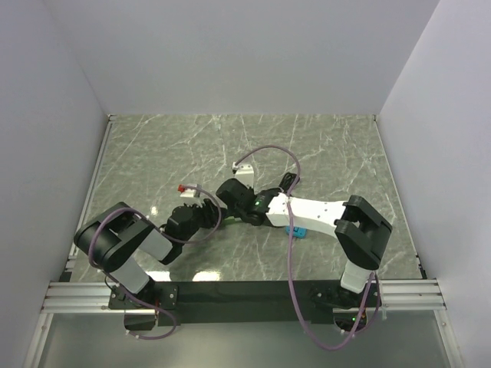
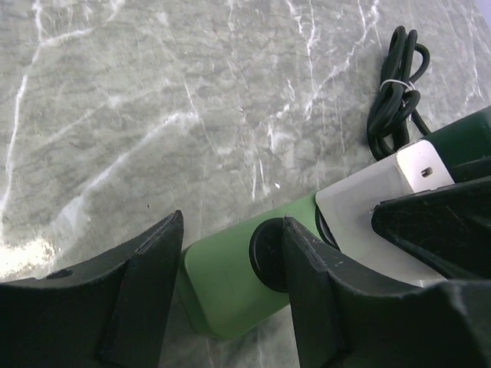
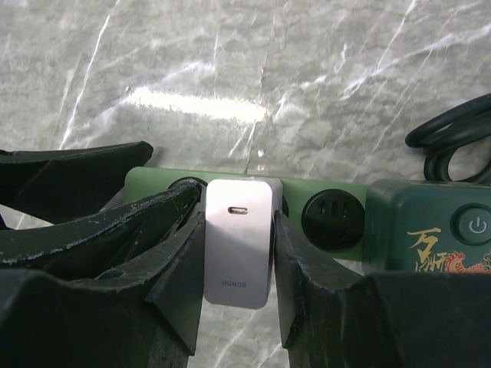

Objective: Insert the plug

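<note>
A white HONOR charger plug stands on a socket of the green power strip. My right gripper is shut on the plug, one finger against each side. The plug also shows in the left wrist view. My left gripper is opening at the strip's free end. In the top view the two grippers, left and right, meet over the strip at mid-table.
The strip's black cord bundle lies just behind the grippers, also in the left wrist view. A free socket and a power button sit right of the plug. A blue object lies under the right arm.
</note>
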Action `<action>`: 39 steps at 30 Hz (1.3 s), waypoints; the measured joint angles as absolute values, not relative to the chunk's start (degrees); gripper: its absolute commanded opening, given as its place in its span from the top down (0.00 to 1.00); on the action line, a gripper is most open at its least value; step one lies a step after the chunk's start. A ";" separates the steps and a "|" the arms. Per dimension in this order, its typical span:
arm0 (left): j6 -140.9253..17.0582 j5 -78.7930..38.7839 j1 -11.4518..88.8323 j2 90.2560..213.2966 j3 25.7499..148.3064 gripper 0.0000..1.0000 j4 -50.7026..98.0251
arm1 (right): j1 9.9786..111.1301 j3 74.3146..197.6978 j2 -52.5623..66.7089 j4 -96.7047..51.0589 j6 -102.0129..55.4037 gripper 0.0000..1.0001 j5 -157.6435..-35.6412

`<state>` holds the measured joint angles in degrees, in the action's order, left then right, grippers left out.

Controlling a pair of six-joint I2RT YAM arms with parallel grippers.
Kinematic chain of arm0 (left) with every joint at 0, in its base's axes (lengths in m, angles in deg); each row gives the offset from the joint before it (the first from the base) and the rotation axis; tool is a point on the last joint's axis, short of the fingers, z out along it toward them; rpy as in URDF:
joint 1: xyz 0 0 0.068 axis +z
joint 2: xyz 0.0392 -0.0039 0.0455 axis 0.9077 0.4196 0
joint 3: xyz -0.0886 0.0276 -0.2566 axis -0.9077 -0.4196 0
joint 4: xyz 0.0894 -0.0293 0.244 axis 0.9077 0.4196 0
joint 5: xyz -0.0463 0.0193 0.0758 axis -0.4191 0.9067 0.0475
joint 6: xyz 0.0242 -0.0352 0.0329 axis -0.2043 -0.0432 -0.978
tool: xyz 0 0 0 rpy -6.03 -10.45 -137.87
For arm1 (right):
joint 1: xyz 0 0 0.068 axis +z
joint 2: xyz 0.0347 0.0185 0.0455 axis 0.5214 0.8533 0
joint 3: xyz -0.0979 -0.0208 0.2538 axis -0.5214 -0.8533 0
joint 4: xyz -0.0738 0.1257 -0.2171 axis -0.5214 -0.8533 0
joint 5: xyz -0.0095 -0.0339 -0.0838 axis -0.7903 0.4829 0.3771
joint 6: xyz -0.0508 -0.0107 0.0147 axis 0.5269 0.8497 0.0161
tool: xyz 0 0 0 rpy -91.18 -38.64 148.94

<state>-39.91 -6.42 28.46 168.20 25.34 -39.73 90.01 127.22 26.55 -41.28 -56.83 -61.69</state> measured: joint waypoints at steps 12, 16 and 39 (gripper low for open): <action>-39.62 -5.24 28.46 168.16 27.72 0.28 -36.89 | 88.53 127.24 25.61 -38.43 -51.93 0.44 -62.30; -39.25 -5.28 28.33 167.11 28.40 0.27 -34.99 | 88.97 125.91 24.21 -39.81 -50.49 0.12 -61.78; -36.54 1.47 28.24 143.04 23.59 0.04 -23.51 | 85.12 104.40 1.02 -53.76 -65.57 0.07 -55.51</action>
